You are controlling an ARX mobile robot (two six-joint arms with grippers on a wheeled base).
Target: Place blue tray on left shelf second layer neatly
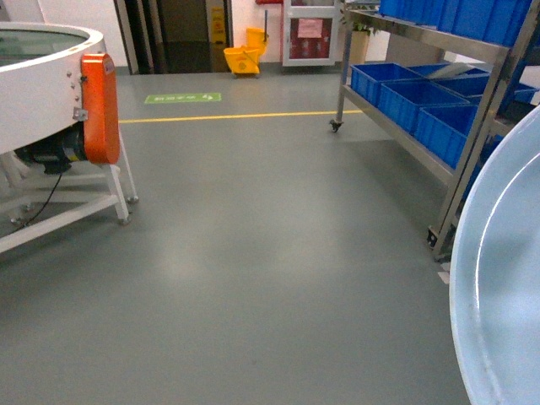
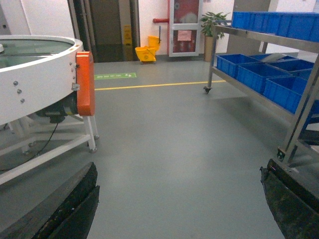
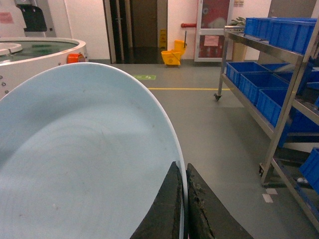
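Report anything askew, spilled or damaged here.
Nothing stands out. The right gripper pinches the blue tray by its rim; the crates sit in order on the shelf, and the floor shows no spill.

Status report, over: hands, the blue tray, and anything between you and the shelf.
Right hand shut on blue tray rim. Left hand open, empty. Steel shelf ahead right, middle tier holds blue crates. Floor between bare.
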